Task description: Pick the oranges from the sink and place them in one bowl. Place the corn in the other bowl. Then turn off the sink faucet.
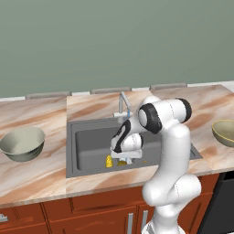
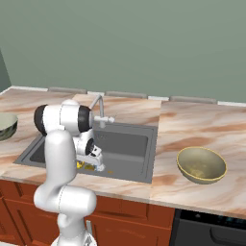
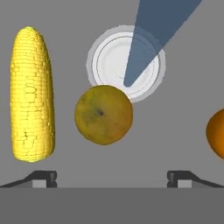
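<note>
Orange lies just ahead of my tool.
My tool (image 3: 112, 178) hangs spread wide and empty; the orange (image 3: 103, 114) sits between corn (image 3: 33, 94) and drain (image 3: 125, 62).

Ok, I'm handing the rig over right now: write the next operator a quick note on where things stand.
Hand: open, empty, low in the sink, looking down at the basin floor.
Oranges: one centred between the fingertips, overlapping the drain's edge; the other at the hand view's right edge.
Corn: lying in the sink beside the centred orange, apart from it.
Olive bowl and pale bowl: on the counter either side of the sink, neither holding any fruit.
Faucet: water running.
Done: nothing placed. Left: both oranges, corn, faucet off.
</note>
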